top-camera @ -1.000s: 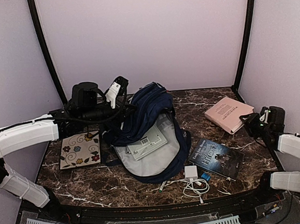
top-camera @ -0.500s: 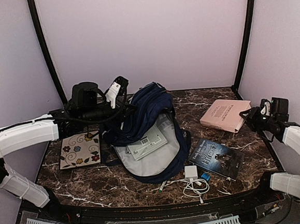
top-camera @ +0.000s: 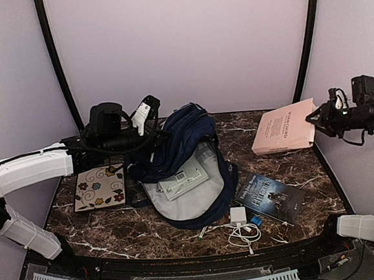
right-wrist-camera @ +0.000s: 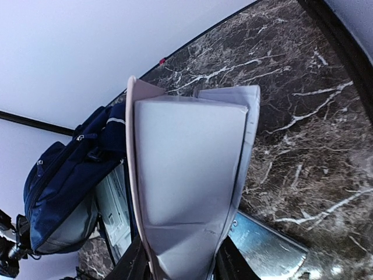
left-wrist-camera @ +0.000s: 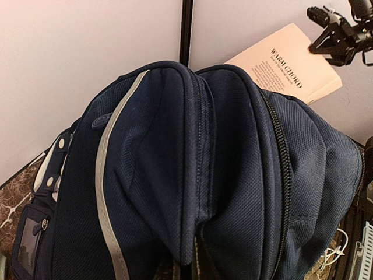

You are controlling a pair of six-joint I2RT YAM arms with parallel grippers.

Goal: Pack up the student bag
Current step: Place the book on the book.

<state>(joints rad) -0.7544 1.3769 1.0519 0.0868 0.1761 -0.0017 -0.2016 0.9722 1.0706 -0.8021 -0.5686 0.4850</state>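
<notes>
- The student bag (top-camera: 183, 154), a large navy blue fabric backpack with pale stripe trim and grey lining, lies on the dark marble-patterned table (top-camera: 116, 231), left of centre, its main compartment open towards the near edge
- The bag's upper part is raised and bunched, arching over the open compartment
- The left gripper (top-camera: 144, 115) sits at the bag's top left edge; in the left wrist view the navy fabric (left-wrist-camera: 204, 163) gathers to a pinch at the bottom of the picture, so the fingers are clamped tight on the bag, though they themselves are hidden there
- A flat white and grey item with a barcode label (top-camera: 183, 176) lies inside, on the grey lining
- The right gripper (top-camera: 315, 118) grips a pale pink softcover book (top-camera: 283, 128) by its right edge, tilted and in the air above the far right of the table, well apart from the bag
- In the right wrist view the book (right-wrist-camera: 186, 169) shows its page block end-on, a dark finger (right-wrist-camera: 135, 263) on either side of it
- A cream rectangular card with flower drawings (top-camera: 100, 187) lies flat just left of the bag
- A dark-covered book (top-camera: 269, 197) lies flat to the right of the bag
- A white charger block with a coiled white cable (top-camera: 240, 221) lies near the front edge, between the bag and the dark book
</notes>
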